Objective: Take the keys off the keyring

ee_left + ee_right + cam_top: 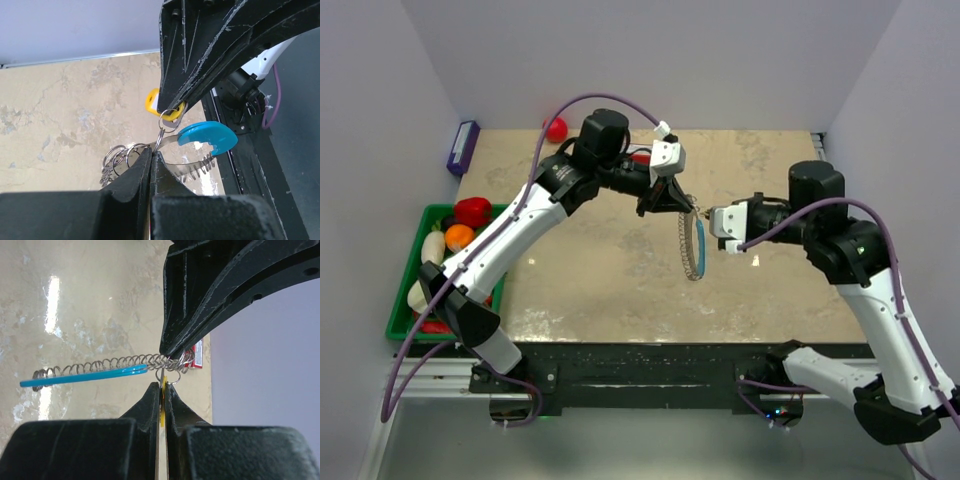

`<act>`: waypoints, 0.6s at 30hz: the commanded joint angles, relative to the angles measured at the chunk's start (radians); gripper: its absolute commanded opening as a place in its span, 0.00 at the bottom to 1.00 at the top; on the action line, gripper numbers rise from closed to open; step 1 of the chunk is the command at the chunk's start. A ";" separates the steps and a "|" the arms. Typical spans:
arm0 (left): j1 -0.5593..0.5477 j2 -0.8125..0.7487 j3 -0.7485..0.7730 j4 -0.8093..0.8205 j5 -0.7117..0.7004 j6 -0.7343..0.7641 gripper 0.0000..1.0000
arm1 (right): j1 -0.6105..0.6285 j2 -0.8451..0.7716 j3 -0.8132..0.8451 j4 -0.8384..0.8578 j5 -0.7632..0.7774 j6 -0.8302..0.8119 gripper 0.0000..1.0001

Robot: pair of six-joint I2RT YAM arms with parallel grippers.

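Observation:
The keyring hangs in the air over the middle of the table, a silvery coil loop with a light-blue strip along one side. My left gripper is shut on its small steel rings at the top of the loop; the jaws are pressed together. My right gripper faces it from the right, shut on the small yellow key, which hangs from a split ring. In the left wrist view the key peeps out beside the right fingers. The two grippers' tips almost touch.
A green tray with toy vegetables stands at the table's left edge. A red ball lies at the back, a purple box at the back left. A red box lies behind the left gripper.

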 commanded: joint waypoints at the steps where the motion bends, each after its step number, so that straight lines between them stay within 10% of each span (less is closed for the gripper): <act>1: -0.002 -0.035 0.019 0.033 -0.025 0.008 0.00 | 0.002 0.026 0.069 0.045 -0.055 0.046 0.00; 18: -0.008 0.011 0.002 0.122 -0.117 -0.098 0.00 | 0.064 0.147 0.157 0.151 -0.069 0.176 0.04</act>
